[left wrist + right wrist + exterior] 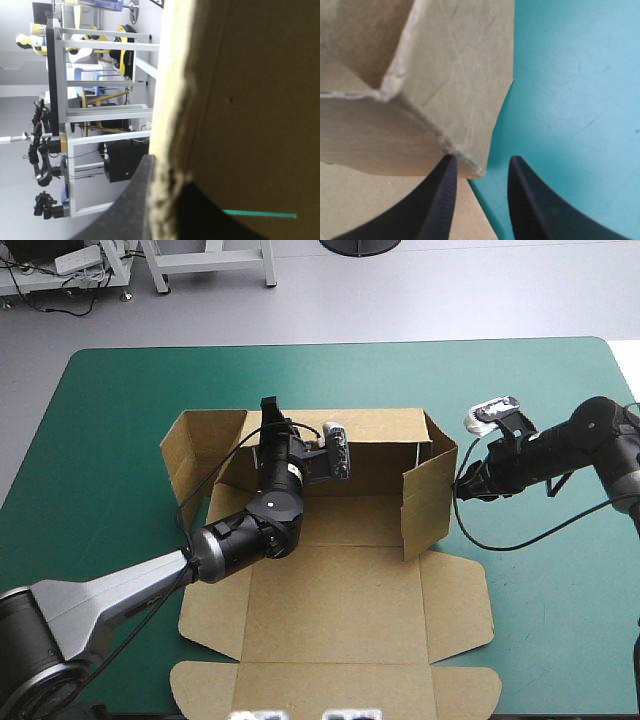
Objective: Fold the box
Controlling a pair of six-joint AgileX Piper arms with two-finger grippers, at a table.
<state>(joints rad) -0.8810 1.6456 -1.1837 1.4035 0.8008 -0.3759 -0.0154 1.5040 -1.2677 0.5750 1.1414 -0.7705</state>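
Observation:
The brown box lies in the middle of the teal-green table, its back wall and right wall raised and its lid panel flat toward the front. My left gripper is at the top of the back wall near its left end. In the left wrist view the wall's edge runs between the fingers, so the left gripper is shut on it. My right gripper sits just outside the right wall. It is open a little, with the wall's corner right at its tips and nothing held.
The box's left side flap leans outward at the back left. The lid's tuck flap reaches almost to the table's front edge. Bare teal-green cover lies to the right of the box, under the right arm.

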